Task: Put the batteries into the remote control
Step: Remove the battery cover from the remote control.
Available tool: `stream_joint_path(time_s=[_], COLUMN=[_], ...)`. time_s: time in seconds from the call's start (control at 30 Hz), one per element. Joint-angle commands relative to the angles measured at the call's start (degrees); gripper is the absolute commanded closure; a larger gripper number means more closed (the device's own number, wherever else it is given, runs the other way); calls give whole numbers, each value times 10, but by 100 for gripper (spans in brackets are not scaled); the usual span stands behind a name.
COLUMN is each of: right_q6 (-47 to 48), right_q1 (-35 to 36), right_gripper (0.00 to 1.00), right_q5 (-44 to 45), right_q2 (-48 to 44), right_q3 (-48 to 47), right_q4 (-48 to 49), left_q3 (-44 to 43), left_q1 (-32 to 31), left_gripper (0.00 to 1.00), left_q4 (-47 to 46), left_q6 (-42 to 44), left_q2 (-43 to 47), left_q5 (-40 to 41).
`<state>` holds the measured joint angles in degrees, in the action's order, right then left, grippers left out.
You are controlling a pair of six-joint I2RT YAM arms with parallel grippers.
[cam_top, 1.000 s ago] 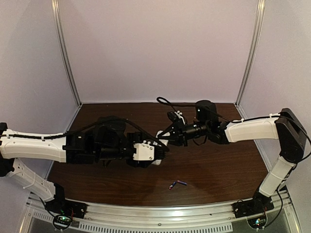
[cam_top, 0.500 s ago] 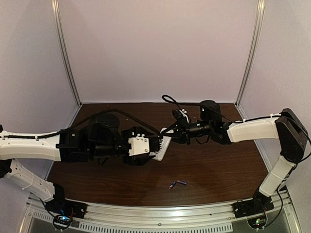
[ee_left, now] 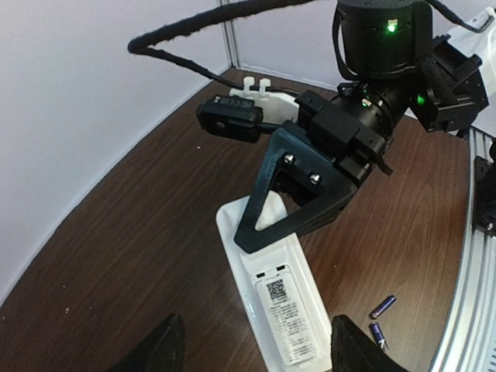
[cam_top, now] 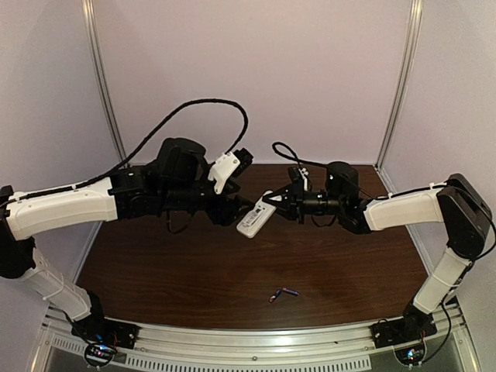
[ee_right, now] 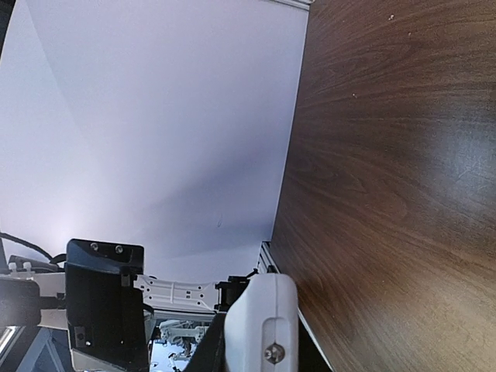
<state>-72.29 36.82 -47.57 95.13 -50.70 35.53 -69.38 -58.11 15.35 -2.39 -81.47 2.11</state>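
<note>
Dark wooden table (cam_top: 194,271), pale walls (cam_top: 256,77).

remote control (ee_left: 267,267) label (ee_left: 290,329), QR code (ee_left: 277,290), txt unreadable

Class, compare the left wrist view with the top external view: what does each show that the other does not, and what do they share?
Left wrist only: the printed label with a square code on the remote control, and the left gripper open, fingertips apart either side of the remote's near end. Top external only: the left arm and right arm in full, and the cable looping above the left arm. Both: the right gripper clamped on the remote's far end, and the two batteries lying on the table.
</note>
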Motion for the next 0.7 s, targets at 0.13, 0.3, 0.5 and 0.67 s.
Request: stream_joint_path(time_s=[0.13,0.3,0.5,0.67], right_q6=[-5,-4,-7,-9], right_q1=[-4,-4,-6,-7], right_gripper=[100,100,100,100], right_q5=[47,48,41,37], right_q2=[-10,-13,-14,-15], right_q3=[11,11,11,11], right_q4=[29,24,27,32], left_q3=[-51,-54,-56,-61], left_q1=[0,0,0,1], left_gripper=[40,45,49,55], left_q4=[69,76,83,88], left_q6=[-89,-82,-70,-65], left_q2=[-54,-76,-87,-91], left_q5=[-56,-57,-38,-7])
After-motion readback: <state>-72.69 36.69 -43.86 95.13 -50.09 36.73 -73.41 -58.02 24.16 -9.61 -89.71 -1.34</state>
